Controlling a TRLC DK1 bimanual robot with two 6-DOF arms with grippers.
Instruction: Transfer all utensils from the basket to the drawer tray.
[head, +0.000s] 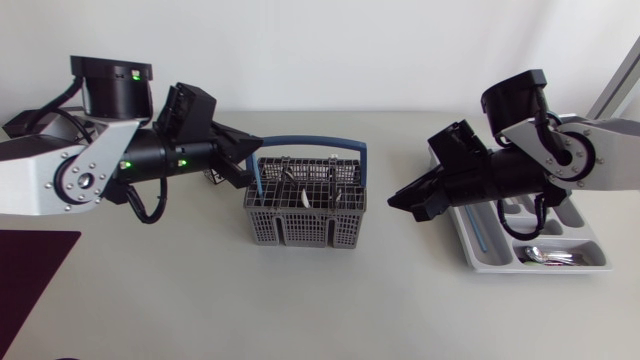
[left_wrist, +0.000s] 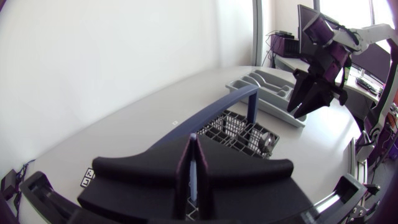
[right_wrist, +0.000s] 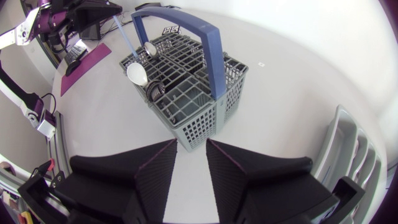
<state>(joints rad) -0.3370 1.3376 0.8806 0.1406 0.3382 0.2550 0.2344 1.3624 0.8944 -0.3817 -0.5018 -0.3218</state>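
A thin blue utensil (head: 257, 181) stands nearly upright at the left corner of the grey basket (head: 300, 232). Its lower end is down among the basket's compartments and its upper end is pinched between the fingers of the left tool (head: 251, 165). In the left wrist view those two fingers are pressed flat against the blue strip from both sides, so the left tool is clenched on it.

More utensils remain in the basket, among them a white spoon (right_wrist: 137, 73) leaning toward the corner by the blue utensil, and metal pieces in the cells beside it. The basket's blue handle (head: 310, 142) arches over it from side to side. The basket sits near the middle of the bench (head: 200, 300).

The grey drawer tray (head: 540, 268) lies to the right of the basket, well apart from it. A few metal spoons (head: 548, 257) lie in its near end compartment and a thin blue piece (head: 480, 236) lies in a narrow slot along its left side.

The right tool (right_wrist: 191, 142) hangs above the left edge of the tray, pointing toward the basket. Its fingers are spread and released, with only bare bench showing between them. The right arm crosses over the tray.

A dark purple mat (head: 30, 270) lies at the bench's near left corner.
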